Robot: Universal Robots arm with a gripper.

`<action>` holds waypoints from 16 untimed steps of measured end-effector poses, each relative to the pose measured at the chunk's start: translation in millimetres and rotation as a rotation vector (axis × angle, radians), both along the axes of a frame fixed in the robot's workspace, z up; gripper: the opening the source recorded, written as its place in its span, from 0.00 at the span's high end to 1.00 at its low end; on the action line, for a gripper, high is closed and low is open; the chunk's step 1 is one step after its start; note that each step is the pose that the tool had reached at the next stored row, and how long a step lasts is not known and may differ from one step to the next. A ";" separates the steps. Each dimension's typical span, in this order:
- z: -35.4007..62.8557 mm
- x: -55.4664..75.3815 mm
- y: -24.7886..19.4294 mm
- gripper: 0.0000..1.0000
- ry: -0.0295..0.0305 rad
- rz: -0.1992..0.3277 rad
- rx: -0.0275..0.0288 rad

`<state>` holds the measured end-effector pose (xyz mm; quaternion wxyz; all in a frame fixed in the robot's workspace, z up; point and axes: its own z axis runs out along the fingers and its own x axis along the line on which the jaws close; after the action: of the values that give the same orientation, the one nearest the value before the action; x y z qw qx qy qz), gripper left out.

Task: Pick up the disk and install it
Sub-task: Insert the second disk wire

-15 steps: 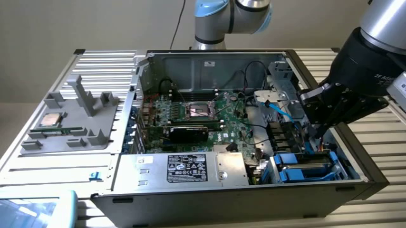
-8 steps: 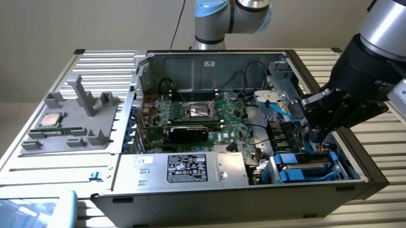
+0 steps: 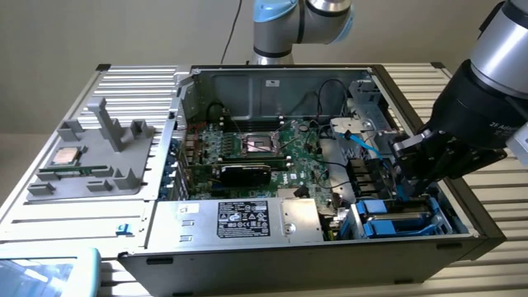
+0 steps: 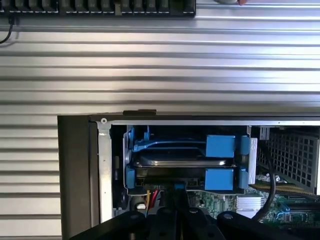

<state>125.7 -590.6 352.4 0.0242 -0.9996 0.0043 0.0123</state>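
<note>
The disk stands on edge in its blue carrier frame, seated in the drive bay at the corner of the open computer case. In the exterior view the blue carrier sits at the case's front right corner. My gripper is shut, its two black fingers pressed together, with the tips right at the carrier's near edge by a small blue tab. I cannot tell whether they touch it. From outside, the gripper hangs just above the bay.
A silver power-supply box sits in the case beside the bay, with the motherboard and loose cables behind it. A grey tray on the exterior view's left holds a small CPU chip. The table is ribbed metal.
</note>
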 end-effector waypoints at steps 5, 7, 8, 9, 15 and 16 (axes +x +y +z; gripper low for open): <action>-3.0 -4.5 -0.5 0.89 -0.0001 0.000 -0.0002; -3.7 -4.6 -2.2 0.89 -0.0001 0.000 0.0000; -4.0 -4.6 -3.0 0.89 -0.0001 0.000 0.0000; -4.2 -4.6 -4.3 0.89 0.0000 0.000 -0.0003; -7.6 -4.9 -5.4 0.89 0.0000 0.000 -0.0001; -8.0 -5.1 -5.4 0.89 0.0000 0.000 -0.0001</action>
<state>120.6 -596.0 344.4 0.0241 -0.9996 0.0044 0.0123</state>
